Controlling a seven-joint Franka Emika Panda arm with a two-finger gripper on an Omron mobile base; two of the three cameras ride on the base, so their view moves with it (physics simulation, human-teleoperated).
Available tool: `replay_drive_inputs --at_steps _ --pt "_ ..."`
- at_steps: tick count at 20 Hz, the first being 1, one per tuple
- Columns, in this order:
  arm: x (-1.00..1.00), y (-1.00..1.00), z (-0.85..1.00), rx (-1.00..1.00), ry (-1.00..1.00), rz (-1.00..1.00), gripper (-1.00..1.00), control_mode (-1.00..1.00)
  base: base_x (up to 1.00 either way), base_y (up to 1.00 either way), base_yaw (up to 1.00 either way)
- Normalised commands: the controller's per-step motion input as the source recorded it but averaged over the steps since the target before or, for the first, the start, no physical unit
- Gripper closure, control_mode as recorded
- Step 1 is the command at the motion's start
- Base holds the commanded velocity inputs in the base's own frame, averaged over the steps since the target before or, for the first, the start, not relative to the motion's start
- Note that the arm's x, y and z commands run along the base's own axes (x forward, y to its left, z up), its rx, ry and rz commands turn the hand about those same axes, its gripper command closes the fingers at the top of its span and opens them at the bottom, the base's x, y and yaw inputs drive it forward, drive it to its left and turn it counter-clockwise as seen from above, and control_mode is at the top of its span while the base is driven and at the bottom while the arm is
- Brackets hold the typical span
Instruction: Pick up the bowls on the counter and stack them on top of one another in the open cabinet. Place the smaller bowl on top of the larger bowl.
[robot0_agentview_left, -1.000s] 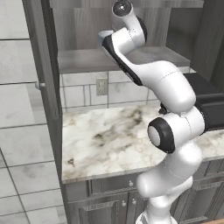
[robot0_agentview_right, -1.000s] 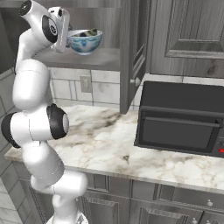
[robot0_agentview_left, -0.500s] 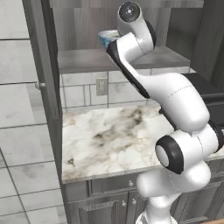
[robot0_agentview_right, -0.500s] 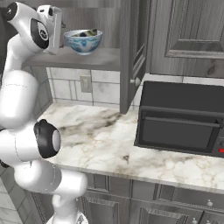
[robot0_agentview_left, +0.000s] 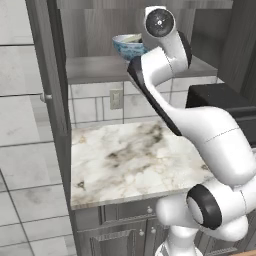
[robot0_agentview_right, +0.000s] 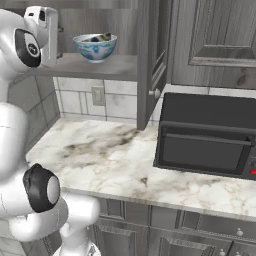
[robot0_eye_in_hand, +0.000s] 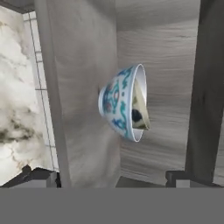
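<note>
Pincer (robot0_eye_in_hand: 111, 177) stands wide apart and grips nothing; its two small dark finger tips (robot0_eye_in_hand: 41, 176) rise at the bottom of the hand view, well back from the bowls; that view is rolled on its side. Larger bowl (robot0_agentview_right: 95, 46) is round with a small foot, smooth white inside, with a blue and teal pattern over a pale outside; it stands upright on the flat grey shelf (robot0_agentview_right: 107, 67) of the open cabinet (robot0_agentview_left: 55, 95), clear of the white arm (robot0_agentview_right: 30, 45) beside it. Smaller bowl (robot0_eye_in_hand: 141, 111) sits nested inside the larger one; plain grey-beige rim shows above the patterned rim, with a dark patch within that cannot be identified. Cabinet is grey wood grain, walls and back alike, with a long door (robot0_agentview_right: 150, 60) and a round knob. Counter (robot0_agentview_left: 130, 160) below is a white marble slab with brown-grey veining, smooth and flat, over grey drawer fronts with small knobs. Black boxy toaster oven (robot0_agentview_right: 207, 135) rests on the counter at the right; pale square tiles and an outlet plate (robot0_agentview_left: 116, 98) line the wall behind.
</note>
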Motion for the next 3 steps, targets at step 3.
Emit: replay_drive_inputs --at_steps 3 --pt "-0.78 0.0 0.07 0.0 -0.08 0.0 -1.0 -1.0 0.0 0.0 0.0"
